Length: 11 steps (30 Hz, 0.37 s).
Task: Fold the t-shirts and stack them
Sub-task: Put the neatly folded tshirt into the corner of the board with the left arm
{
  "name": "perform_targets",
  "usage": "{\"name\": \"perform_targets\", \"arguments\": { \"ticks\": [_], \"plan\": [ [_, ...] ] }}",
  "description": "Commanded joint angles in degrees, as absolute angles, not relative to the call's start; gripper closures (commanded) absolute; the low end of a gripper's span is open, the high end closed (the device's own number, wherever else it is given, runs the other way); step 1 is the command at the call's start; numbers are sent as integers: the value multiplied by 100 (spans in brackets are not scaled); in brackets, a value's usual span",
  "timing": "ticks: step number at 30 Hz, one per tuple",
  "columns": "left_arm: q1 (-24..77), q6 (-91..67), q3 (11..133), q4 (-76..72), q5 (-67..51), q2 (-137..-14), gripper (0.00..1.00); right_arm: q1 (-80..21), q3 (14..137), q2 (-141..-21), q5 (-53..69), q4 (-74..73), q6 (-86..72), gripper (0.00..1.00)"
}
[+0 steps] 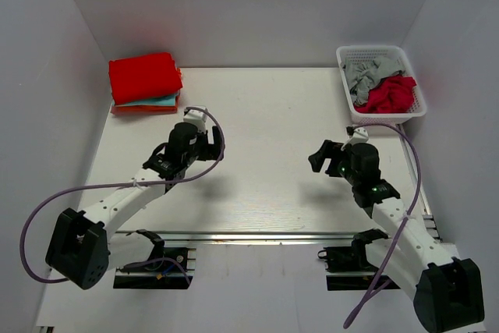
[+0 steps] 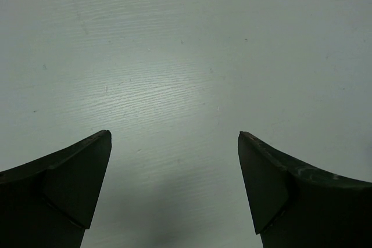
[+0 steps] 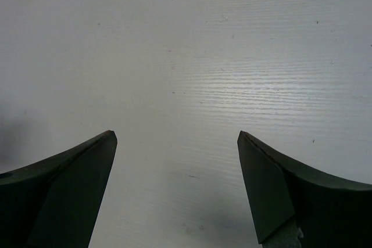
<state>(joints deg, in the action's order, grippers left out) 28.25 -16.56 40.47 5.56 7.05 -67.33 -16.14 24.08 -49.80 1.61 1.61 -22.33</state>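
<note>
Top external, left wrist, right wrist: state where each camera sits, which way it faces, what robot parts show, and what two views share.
Top external: above, behind the left arm and right arm, looking down on the table, folded t-shirts and basket; both show.
Left wrist: on the left arm, facing the table; only the open left gripper shows.
Right wrist: on the right arm, facing the table; only the open right gripper shows.
Shared: both wrist views show table between open jaws.

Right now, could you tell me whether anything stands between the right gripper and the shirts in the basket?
Nothing on the table does; only the near basket wall rises between the right gripper and the shirts.
</note>
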Motion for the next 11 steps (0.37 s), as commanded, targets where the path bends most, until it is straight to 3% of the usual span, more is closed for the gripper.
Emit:
{"name": "perform_targets", "arguments": {
  "ticks": [1, 11],
  "plan": [
    [3049, -1749, 4052, 246, 1169, -6504, 0, -1608, 2312, -4720, 53, 571, -2364, 10],
    [3348, -1696, 3885, 35, 1055, -6170, 0, -1608, 2092, -4614, 219, 703, -2347, 10]
  ]
}}
